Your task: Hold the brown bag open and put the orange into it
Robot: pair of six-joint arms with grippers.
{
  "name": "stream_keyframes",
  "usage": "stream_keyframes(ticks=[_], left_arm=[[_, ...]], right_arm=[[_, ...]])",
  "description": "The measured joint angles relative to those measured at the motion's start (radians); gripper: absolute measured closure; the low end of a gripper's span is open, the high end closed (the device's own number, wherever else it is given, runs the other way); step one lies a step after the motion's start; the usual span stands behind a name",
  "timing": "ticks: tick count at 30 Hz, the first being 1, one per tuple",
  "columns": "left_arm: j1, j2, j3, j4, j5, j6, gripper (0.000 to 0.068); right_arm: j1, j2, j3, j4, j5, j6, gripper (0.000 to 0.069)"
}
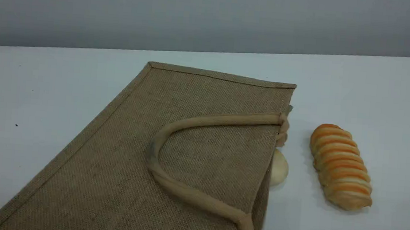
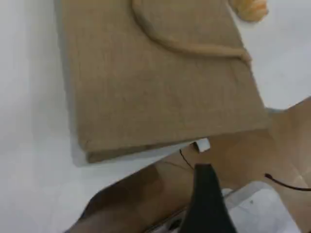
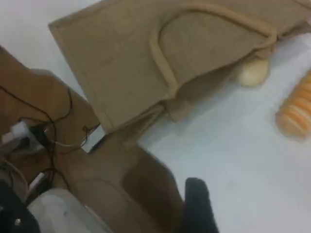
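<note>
Left hand and right hand both stand wide, holding nothing. The brown bag lies flat on the counter, one handle on top, mouth toward a striped loaf; a pale ball sits half hidden at the mouth.

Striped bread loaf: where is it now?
Scene view, right side: the striped bread loaf lies on the white table, right of the brown bag, a pale ball between them.
</note>
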Motion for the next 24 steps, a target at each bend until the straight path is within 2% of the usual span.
stream_keyframes(ticks=[6,10,13,24], left_arm=[[0.000,-0.039,0.009,0.128,-0.014,0.015,0.0229],[0.000,-0.043,0.019,0.173,-0.068,0.053,0.0229],[0.000,-0.043,0.049,0.184,-0.114,0.070,0.0229],[0.000,-0.043,0.152,0.186,-0.150,0.070,0.0229]], right_arm=[[0.000,-0.031,0.020,-0.007,-0.037,-0.016,0.0232],[0.000,-0.031,0.020,-0.007,-0.036,-0.016,0.0232],[0.000,-0.031,0.020,-0.007,-0.035,-0.016,0.0232],[0.000,-0.030,0.020,-0.023,-0.033,-0.016,0.0232]])
